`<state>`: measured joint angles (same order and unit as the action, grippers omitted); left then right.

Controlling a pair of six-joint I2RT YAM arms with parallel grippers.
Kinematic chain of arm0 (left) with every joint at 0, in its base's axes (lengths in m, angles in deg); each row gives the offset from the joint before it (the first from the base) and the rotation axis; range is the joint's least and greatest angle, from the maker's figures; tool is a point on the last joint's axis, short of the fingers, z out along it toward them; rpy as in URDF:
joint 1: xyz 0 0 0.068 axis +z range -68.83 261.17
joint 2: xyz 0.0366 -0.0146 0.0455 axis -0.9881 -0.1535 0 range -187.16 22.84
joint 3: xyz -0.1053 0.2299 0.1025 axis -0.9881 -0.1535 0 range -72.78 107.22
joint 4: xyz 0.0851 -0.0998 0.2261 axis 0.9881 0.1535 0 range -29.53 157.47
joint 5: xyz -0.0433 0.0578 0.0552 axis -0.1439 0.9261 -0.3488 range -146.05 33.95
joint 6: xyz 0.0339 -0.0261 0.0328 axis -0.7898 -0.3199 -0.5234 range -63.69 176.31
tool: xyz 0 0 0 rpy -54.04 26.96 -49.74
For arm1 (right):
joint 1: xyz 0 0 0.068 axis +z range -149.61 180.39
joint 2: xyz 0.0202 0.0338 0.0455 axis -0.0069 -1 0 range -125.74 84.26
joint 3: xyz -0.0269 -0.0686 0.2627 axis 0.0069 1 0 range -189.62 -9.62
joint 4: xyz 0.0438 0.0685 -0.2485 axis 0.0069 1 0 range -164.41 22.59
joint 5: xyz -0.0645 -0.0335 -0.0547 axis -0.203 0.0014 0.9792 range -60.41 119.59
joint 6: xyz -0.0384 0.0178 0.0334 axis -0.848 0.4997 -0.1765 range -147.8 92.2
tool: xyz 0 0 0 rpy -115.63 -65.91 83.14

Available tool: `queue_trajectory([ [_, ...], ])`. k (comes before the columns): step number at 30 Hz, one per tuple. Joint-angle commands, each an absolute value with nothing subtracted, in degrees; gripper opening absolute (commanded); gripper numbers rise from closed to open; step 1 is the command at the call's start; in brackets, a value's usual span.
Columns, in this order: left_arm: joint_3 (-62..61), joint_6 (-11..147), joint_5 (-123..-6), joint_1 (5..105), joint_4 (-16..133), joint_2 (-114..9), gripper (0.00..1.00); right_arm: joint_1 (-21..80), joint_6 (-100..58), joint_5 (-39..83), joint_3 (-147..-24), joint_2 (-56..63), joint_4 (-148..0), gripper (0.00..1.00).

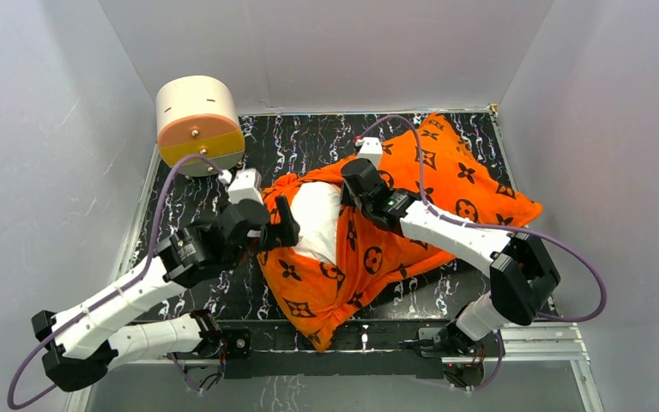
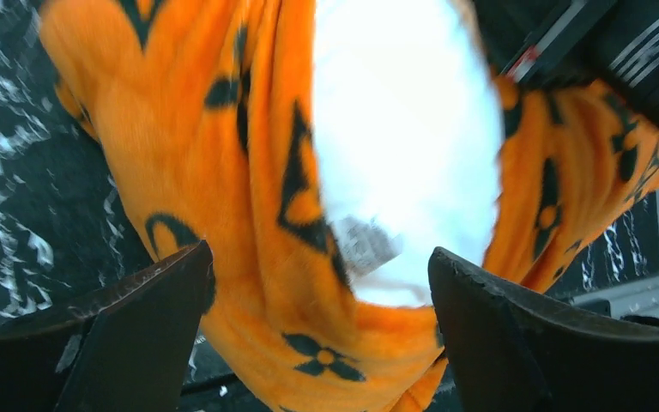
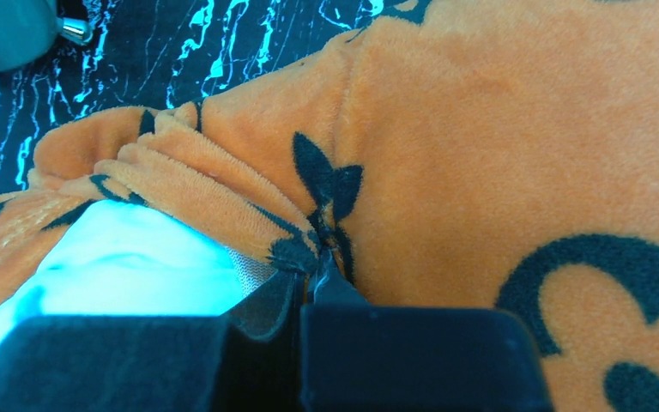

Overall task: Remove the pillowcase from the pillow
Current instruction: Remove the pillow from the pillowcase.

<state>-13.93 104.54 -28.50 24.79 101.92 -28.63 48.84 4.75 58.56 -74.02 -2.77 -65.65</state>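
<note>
From the overhead camera I saw the pillowcase (image 1: 446, 184) lying across the middle and right of the black marbled desk (image 1: 309, 142), one corner reaching the back right and another hanging toward the near edge. Its open mouth faced left, and the white pillow (image 1: 317, 219) bulged out of it there, the rest of it hidden inside the orange cover.

My left pincer (image 1: 287, 225) sat just beside that mouth, at the left rim of the fabric. In its wrist camera the two dark fingers (image 2: 137, 335) stood wide apart, with nothing between them; beyond them lay orange plush and the bare white of the pillow, which carried a small printed tag (image 2: 365, 245).

My right pincer (image 1: 347, 196) was at the right rim of the opening. Its wrist camera showed the jaws pressed together on a bunched fold of the pillowcase at the very edge, with the pillow showing just to one side.

A cream-and-orange cylinder (image 1: 199, 124) stood at the back left, well apart from the cover.
</note>
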Motion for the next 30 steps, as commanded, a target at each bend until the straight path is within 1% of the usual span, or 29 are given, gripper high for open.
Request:
queue_trajectory([
  [1,-2.52,96.59,-17.95,24.74,110.47,-35.08,0.98,51.43,9.70,54.39,-68.49,-1.19,-58.10,0.00],
  [4,-0.23,94.97,-16.04,24.90,112.00,-38.66,0.96,51.43,10.35,52.49,-67.24,-0.23,-59.13,0.01],
  [5,-0.66,93.78,-17.76,25.30,110.64,-39.08,0.96,51.47,10.62,52.19,-67.11,-0.09,-58.80,0.01],
  [8,-2.69,90.82,-24.71,29.40,105.40,-39.72,0.93,51.50,11.12,52.00,-66.65,0.51,-58.29,0.01],
  [11,-4.48,88.79,-36.01,35.68,102.62,-41.42,0.91,51.52,11.13,52.80,-66.32,1.51,-58.20,0.02],
  [12,-5.22,88.60,-37.36,36.69,102.47,-41.94,0.88,51.54,11.20,53.06,-66.31,1.54,-58.09,0.02],
  [16,-9.25,89.12,-37.07,38.75,100.85,-41.00,0.62,51.51,11.19,53.27,-66.31,1.73,-57.54,0.02],
  [17,-10.51,88.62,-38.43,39.68,99.40,-40.31,0.58,51.54,11.11,52.47,-66.36,1.79,-57.53,0.02],
  [19,-12.01,87.23,-44.01,41.36,97.22,-39.51,0.58,51.55,10.77,50.58,-66.44,2.09,-57.80,0.02],
  [20,-12.26,87.00,-45.41,41.66,96.68,-39.33,0.61,51.50,10.64,49.96,-66.22,2.35,-58.20,0.02],
  [21,-12.44,86.79,-46.31,41.78,96.08,-39.08,0.67,51.52,10.65,49.80,-65.92,2.61,-58.73,0.02],
  [23,-12.65,86.57,-47.45,41.87,95.03,-38.75,0.68,51.52,10.69,49.88,-65.31,2.98,-59.59,0.03],
  [24,-12.72,86.55,-47.89,41.92,94.78,-38.69,0.64,51.54,10.69,49.89,-65.11,3.04,-59.79,0.03],
  [26,-12.47,86.46,-47.28,42.11,95.45,-39.21,0.54,51.50,10.76,49.97,-65.22,3.01,-59.46,0.03],
  [28,-12.23,86.67,-43.25,42.32,97.75,-39.79,0.35,51.54,10.93,49.69,-65.41,3.00,-58.96,0.03],
  [30,-12.15,87.77,-38.74,43.98,100.69,-39.77,0.06,51.53,10.72,48.13,-65.59,3.50,-59.44,0.03],
])
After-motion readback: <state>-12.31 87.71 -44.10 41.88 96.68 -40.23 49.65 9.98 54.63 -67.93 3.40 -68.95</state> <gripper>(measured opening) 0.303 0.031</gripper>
